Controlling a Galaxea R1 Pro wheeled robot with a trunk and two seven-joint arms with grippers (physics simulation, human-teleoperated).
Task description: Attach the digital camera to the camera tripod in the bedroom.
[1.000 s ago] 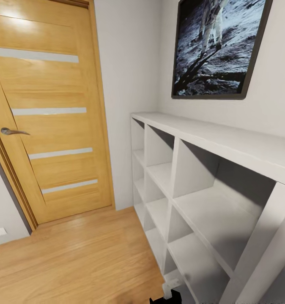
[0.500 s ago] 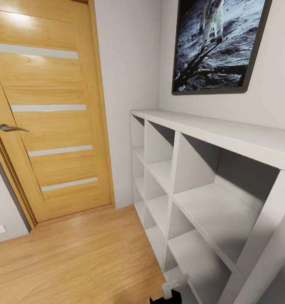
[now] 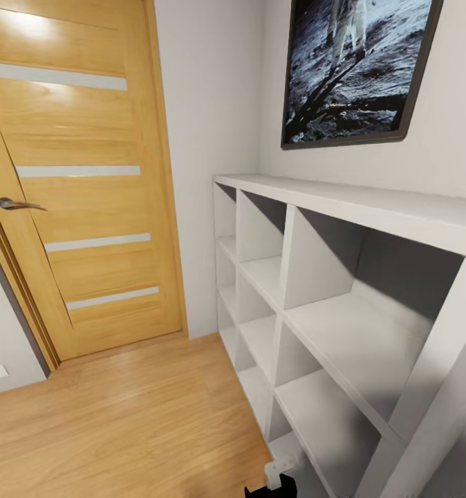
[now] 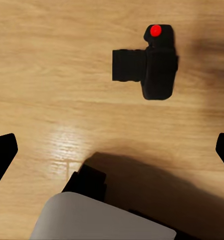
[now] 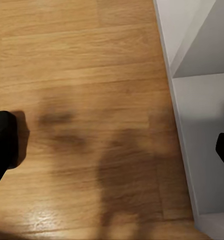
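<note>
The digital camera [image 4: 151, 62] is a small black body with a stubby lens and a red dot. It lies on the light wood floor [image 4: 52, 75], some way beyond my left gripper [image 4: 112, 152]. That gripper is open, its dark fingertips [image 4: 2, 155] far apart and nothing between them. In the right wrist view the digital camera [image 5: 4, 137] sits at the picture's edge. My right gripper [image 5: 112, 160] hangs open over bare floor beside the white shelf. The camera tripod is out of view.
A white cubby shelf [image 3: 343, 290] runs along the right wall under a framed moon picture [image 3: 357, 69]. A closed wooden door [image 3: 81, 180] with a metal handle stands at the left. Wood floor [image 3: 122, 415] lies between them. A part of the robot [image 3: 278, 477] pokes in at the bottom edge.
The head view has shifted a little, so door, shelf and picture sit slightly higher in the frame. Nothing in the room itself has moved.
</note>
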